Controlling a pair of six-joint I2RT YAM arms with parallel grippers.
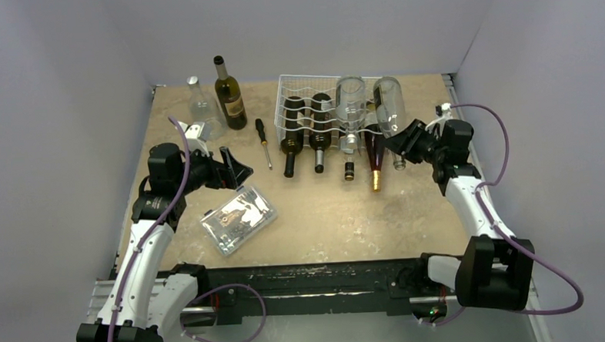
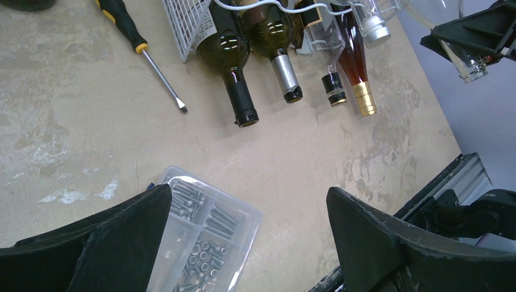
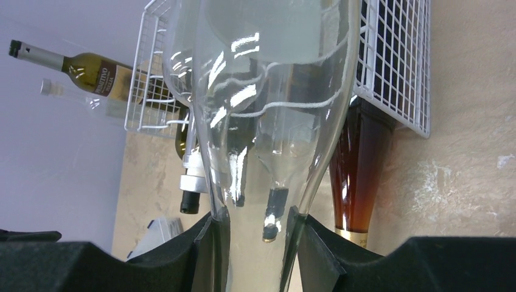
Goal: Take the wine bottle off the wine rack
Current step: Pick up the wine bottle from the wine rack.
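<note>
Fingers [image 3: 210, 258] of the right gripper [image 3: 255, 261] pinch the slim neck of a clear bottle [image 3: 268, 91], one black pad pressed to each side of the glass. From that grip the bottle's long axis runs straight away from the jaws. It widens through the shoulder into the body toward the far wall, and the mouth pokes out on the near side of the fingers.

The body lies over the right end of the wine rack [image 3: 395, 67], a white wire basket. A wavy rack wire shows through the glass. Whether the bottle rests on that wire or hangs just above it cannot be told. Just beside the neck, an amber bottle [image 3: 356, 176] sticks out from under the rack. A second clear bottle [image 1: 350, 99] lies close on the left.

Well to the left of the rack, the left gripper [image 1: 234, 170] hovers above a clear parts box [image 1: 238, 218], its jaws spread wide and holding nothing.

The right arm is plainly the one placed for this bottle. The pull will likely need to follow the bottle's own axis, back toward the near edge and upward, to keep the body off the wire and the neighbouring bottles.
</note>
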